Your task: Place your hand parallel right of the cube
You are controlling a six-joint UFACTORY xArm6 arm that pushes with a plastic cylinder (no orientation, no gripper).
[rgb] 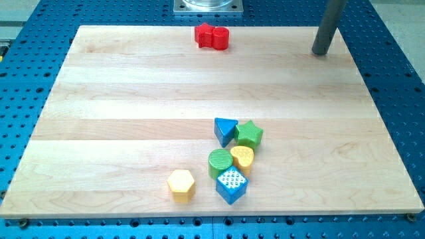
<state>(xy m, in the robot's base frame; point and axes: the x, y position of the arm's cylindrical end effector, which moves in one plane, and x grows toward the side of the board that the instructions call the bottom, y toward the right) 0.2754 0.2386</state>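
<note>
Camera view has my tip (321, 52) way up at the bench's (119, 86) top right, holding nothing, rod upright and touching no block, so I'd swing wide right of the cluster and stop level with the blue cube (231, 185), far below-left.

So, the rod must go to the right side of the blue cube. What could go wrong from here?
1. My tip is at the view's top right; a straight path to the blue cube could clip the green star or yellow heart.
2. The cube touches the heart and the green cylinder, so a nudge may shift the cluster.
</note>
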